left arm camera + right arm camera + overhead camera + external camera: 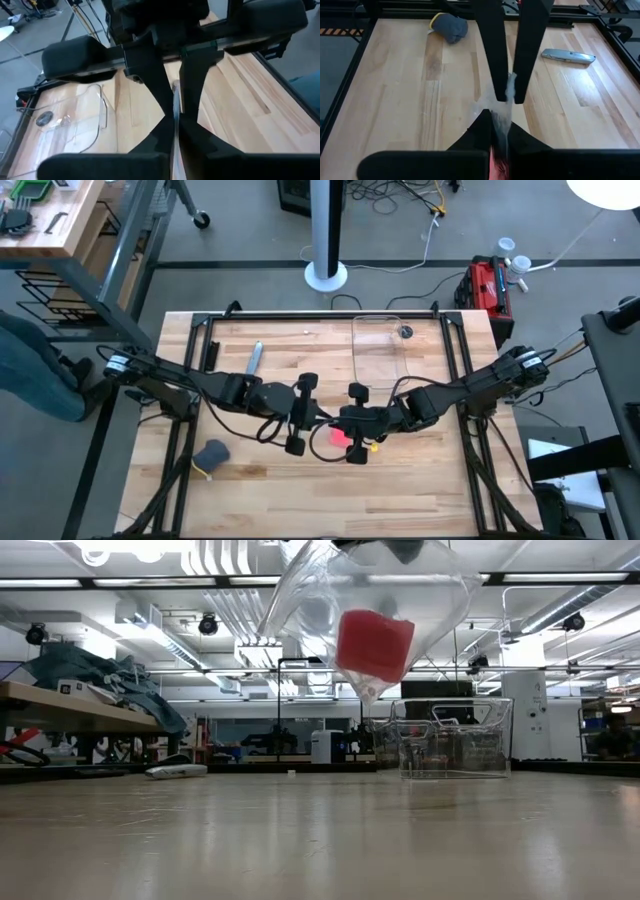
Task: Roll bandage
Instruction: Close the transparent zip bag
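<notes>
Closest in, a clear plastic bag (370, 610) hung above the counter (270, 470) with the bandage (374, 645), a compact pink-red roll, inside it. The left end effector (312, 418) and the right end effector (352, 423) met at mid-counter, each clamped tight on the bag's edge. Farther out lay a dark grey-blue lump (212, 453), a grey utility knife (254, 359) and a clear tray (379, 345).

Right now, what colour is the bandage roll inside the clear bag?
Bright pink-red; the bandage roll shows best in the low view.
</notes>
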`<move>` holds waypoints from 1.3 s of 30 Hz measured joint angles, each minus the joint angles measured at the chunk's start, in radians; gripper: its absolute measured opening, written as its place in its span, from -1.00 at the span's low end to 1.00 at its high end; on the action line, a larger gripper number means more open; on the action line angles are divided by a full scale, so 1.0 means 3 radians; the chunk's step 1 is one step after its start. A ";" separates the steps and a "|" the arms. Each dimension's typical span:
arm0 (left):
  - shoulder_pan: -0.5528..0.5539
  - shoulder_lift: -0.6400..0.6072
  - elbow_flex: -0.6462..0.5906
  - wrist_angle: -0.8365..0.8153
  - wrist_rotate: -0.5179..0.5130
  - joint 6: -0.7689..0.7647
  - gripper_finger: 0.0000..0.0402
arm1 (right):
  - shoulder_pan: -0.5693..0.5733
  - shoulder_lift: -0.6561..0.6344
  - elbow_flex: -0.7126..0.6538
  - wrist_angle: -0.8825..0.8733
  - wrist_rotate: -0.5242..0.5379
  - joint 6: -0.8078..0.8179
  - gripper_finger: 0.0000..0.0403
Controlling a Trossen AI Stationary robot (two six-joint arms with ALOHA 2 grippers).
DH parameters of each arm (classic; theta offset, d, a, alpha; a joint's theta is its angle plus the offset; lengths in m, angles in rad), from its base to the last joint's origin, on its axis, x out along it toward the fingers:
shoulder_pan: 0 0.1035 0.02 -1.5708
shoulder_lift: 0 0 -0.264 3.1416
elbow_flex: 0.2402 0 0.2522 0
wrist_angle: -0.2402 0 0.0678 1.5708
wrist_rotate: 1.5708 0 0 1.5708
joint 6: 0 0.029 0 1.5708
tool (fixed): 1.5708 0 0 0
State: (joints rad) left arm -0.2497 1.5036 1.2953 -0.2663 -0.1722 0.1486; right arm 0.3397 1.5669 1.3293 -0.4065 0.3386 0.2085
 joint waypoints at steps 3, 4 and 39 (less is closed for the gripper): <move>-0.0005 0.0000 0.0000 -0.0084 0.0011 -0.0003 -0.91 | 0.0000 0.0000 0.0000 -0.0001 -0.0006 0.0000 -1.00; -0.0006 0.0000 0.0000 -0.0117 0.0012 -0.0002 -0.89 | 0.0000 0.0000 0.0000 -0.0001 -0.0006 -0.0001 -1.00; -0.0023 0.0003 0.0000 -0.0409 -0.0003 -0.0027 -0.96 | 0.0000 0.0001 -0.0013 -0.0001 -0.0003 0.0001 -1.00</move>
State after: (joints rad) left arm -0.2565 1.5043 1.2953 -0.3892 -0.1730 0.1406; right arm 0.3397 1.5673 1.3254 -0.4068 0.3378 0.2089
